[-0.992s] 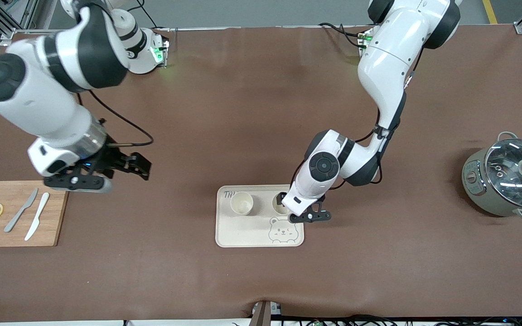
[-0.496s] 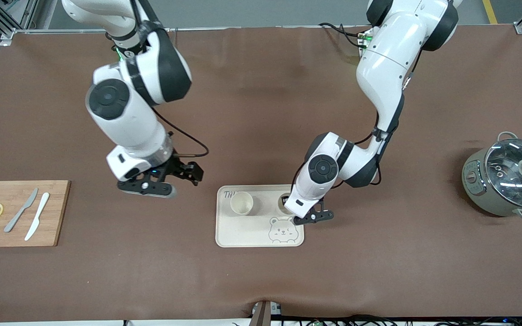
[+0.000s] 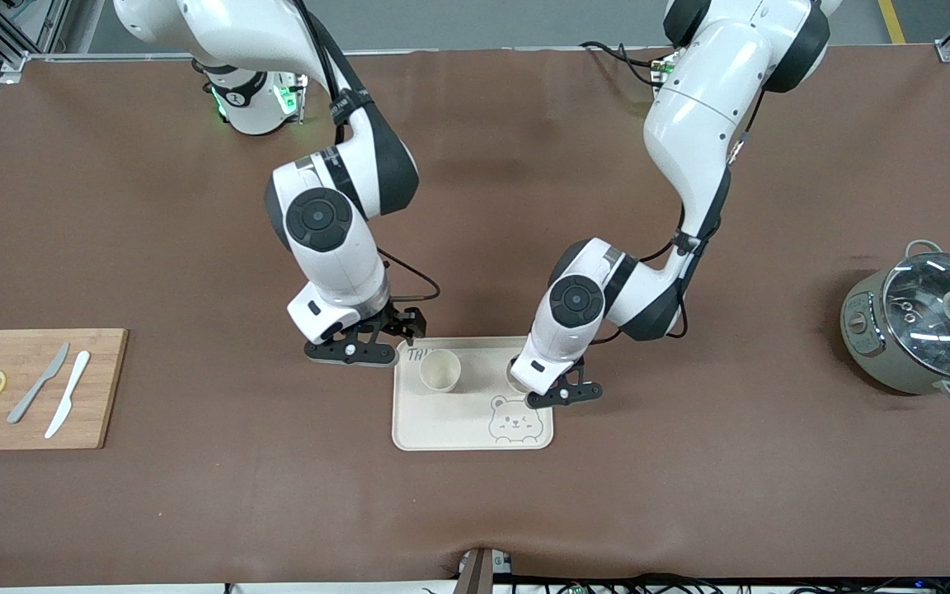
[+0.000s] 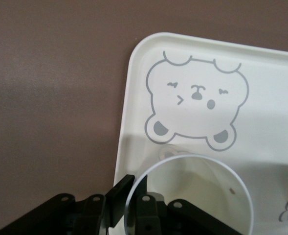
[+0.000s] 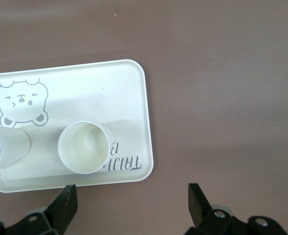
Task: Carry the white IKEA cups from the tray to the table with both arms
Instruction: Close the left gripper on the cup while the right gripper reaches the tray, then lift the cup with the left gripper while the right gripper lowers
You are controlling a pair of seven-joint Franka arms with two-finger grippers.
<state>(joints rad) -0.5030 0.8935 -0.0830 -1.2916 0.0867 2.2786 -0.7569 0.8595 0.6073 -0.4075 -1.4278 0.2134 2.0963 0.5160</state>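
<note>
Your left gripper [image 3: 543, 388] pinches 1 cup's [image 4: 192, 196] rim on the tray [image 3: 450, 429]; your right gripper [image 3: 376, 346], fingers wide, hovers by the tray's edge near cup 2 [image 3: 439, 370]. Next: lift, then descend.

Cream tray [image 3: 442, 412], grey bear print

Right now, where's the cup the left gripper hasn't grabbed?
The free cup stands upright on the tray, toward the right arm's end, beside the gripped cup. The open right gripper hangs just off that tray edge.
</note>
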